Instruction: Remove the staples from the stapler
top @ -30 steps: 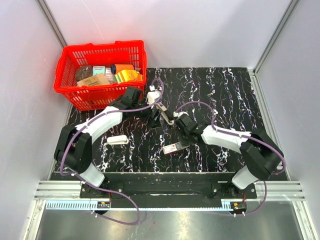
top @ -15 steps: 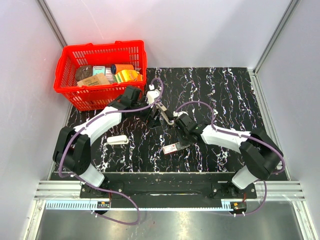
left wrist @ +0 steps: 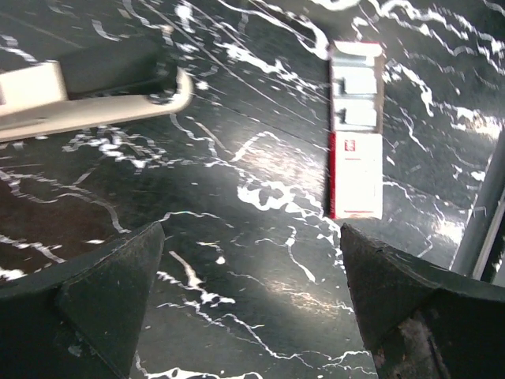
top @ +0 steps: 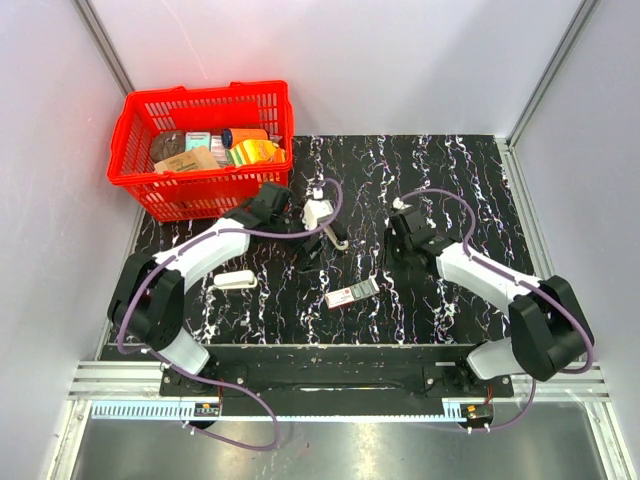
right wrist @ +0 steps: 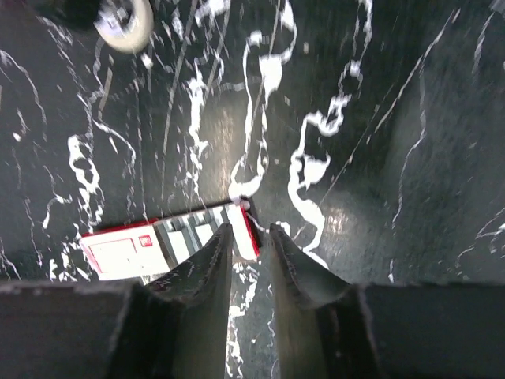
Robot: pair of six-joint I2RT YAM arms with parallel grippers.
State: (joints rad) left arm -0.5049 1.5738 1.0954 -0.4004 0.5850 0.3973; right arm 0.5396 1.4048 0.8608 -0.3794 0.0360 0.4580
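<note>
In the top view the stapler [top: 334,238], slim and black with silvery metal, lies mid-table just right of my left gripper [top: 316,248], partly hidden by it. In the left wrist view my left gripper [left wrist: 252,316] is wide open and empty over bare tabletop. A dark bar [left wrist: 485,213] shows at that view's right edge; I cannot tell whether it belongs to the stapler. My right gripper [top: 392,250] is apart from the stapler, to its right. In the right wrist view its fingers [right wrist: 248,233] stand nearly together with nothing visible between them.
A small red-and-white box [top: 352,295] [left wrist: 357,158] [right wrist: 170,249] lies near the table's front, just beyond my right fingertips. A white oblong piece [top: 235,280] [left wrist: 95,103] lies front left. A red basket [top: 205,150] full of goods stands at the back left.
My right gripper has pulled back to the right, away from the stapler. My left gripper has shifted slightly right and stays by the stapler.
</note>
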